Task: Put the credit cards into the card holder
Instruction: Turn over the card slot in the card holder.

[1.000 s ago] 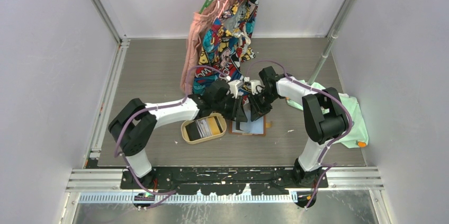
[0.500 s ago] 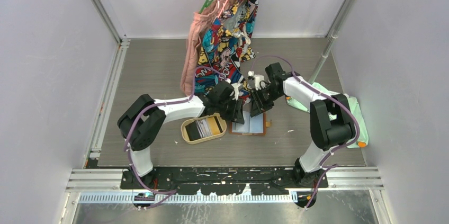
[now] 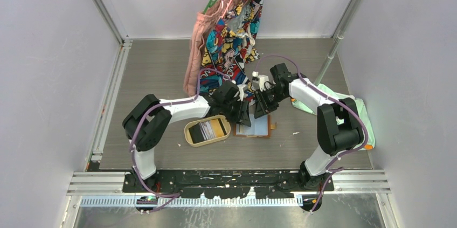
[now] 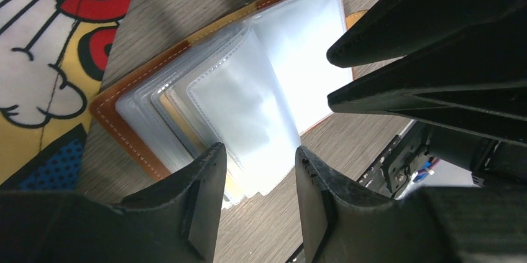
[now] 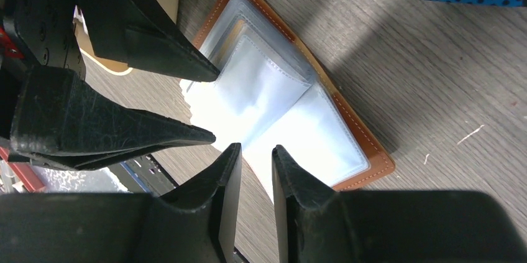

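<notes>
The tan card holder (image 3: 257,127) lies open on the table (image 3: 156,77), clear sleeves up, just right of the oval wooden tray (image 3: 187,134) holding the credit cards (image 3: 207,130). Above it, the left gripper (image 4: 258,151) is spread and empty. The right gripper (image 5: 255,149) is narrowly parted, pinching nothing.

You are looking at the card holder (image 3: 253,126) lying open and flat, its tan-brown leather cover with pale stitching facing down; its clear plastic sleeves (image 4: 248,101) are fanning up loosely from the spine, several layers overlapping; the credit cards (image 3: 207,130) are lying side by side in the oval tray (image 3: 186,132) just left of the holder, black at the left, grey-striped in the middle, yellow at the right.
</notes>
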